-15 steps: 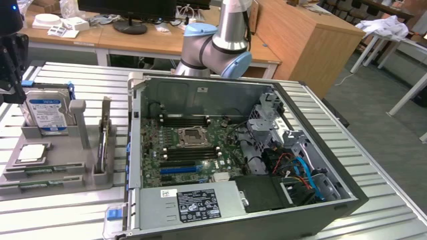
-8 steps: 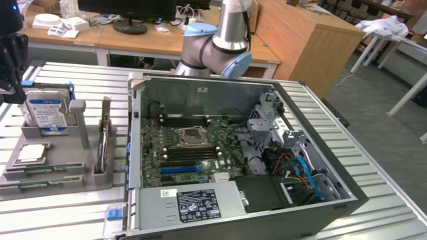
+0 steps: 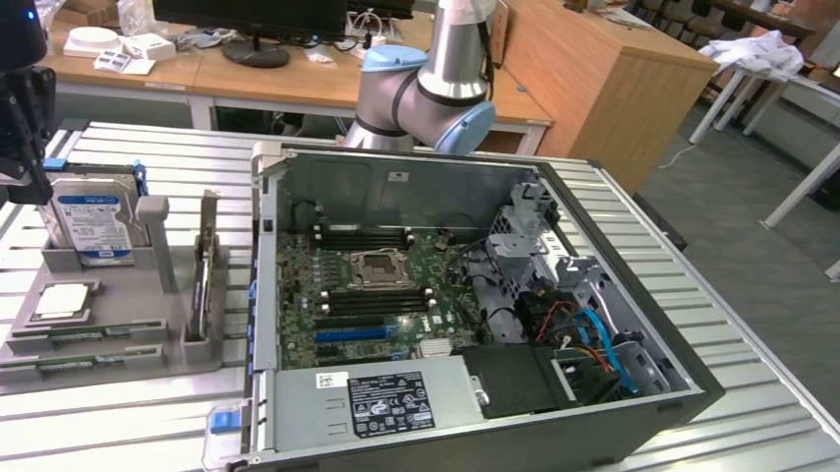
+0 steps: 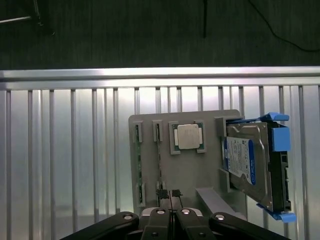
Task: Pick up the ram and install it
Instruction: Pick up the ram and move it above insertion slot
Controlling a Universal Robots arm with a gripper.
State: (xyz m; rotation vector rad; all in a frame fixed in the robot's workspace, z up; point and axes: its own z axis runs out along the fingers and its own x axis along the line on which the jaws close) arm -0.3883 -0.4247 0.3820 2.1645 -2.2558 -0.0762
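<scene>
The ram (image 3: 207, 270) stands on its long edge in a slot of the grey holder tray (image 3: 79, 344), at the exterior view's left, beside the open computer case (image 3: 459, 295). From the wrist view it is a thin dark edge (image 4: 160, 162) running along the tray (image 4: 200, 170). My gripper (image 4: 170, 196) hangs above the tray with its two fingertips (image 4: 161, 192) pressed together and nothing between them, over one end of the ram. The dark tool body (image 3: 20, 118) shows at the exterior view's left edge, well above the tray.
On the tray also rest a square silver processor (image 4: 188, 136) and a hard drive with a blue label (image 4: 247, 162). Inside the case lies the motherboard with black memory slots (image 3: 374, 300) beside the processor socket (image 3: 381, 265). The arm's base (image 3: 434, 88) rises behind the case.
</scene>
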